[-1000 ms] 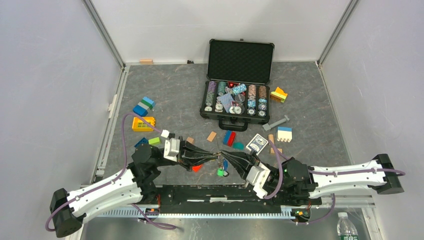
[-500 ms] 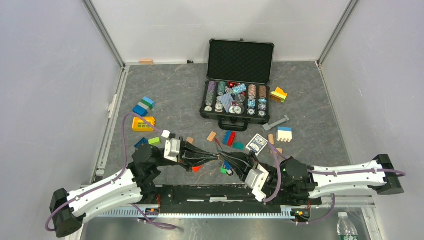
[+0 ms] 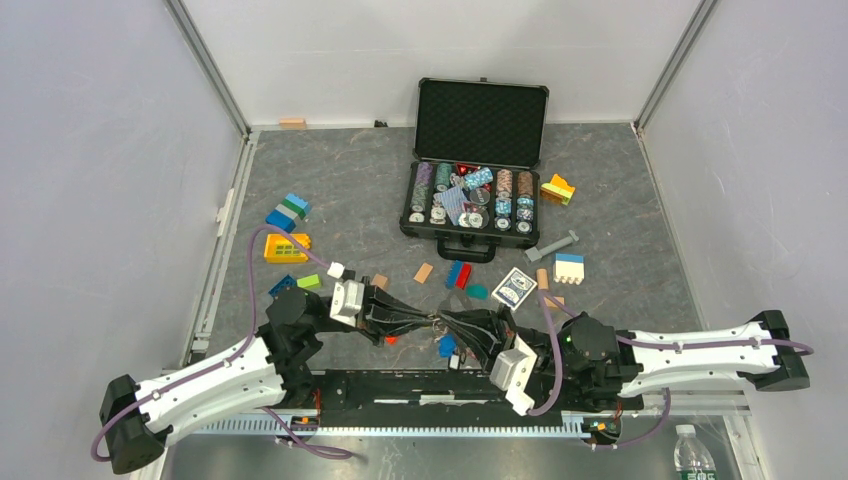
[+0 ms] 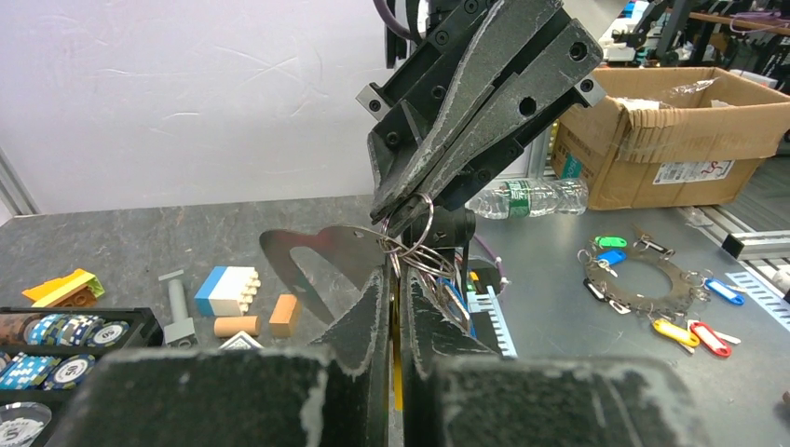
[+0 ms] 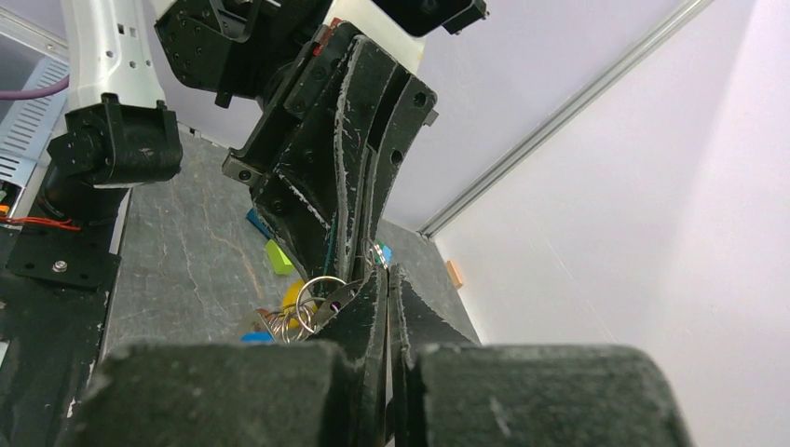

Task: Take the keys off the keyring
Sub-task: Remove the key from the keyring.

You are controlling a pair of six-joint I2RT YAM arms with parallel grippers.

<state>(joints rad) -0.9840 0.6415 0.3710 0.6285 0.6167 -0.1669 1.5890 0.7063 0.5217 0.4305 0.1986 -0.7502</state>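
Grip on thin silver wire keyring (image 4: 411,246), lower centre
We see left fingers (image 3: 402,314) and right fingers (image 3: 474,326) clamped on it.

The white-and-black left arm (image 3: 215,380) and white-and-black right arm (image 3: 690,350) stretch low and inward from the near corners, wrists angled toward each other. The black two-finger left gripper (image 3: 427,321) and black two-finger right gripper (image 3: 449,323) meet tip to tip in the middle, each with jaws pressed together

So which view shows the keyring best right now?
Left wrist: the keyring sits large and central, its loop plainly visible. Right wrist shows it smaller, lower in frame; top external barely shows it.
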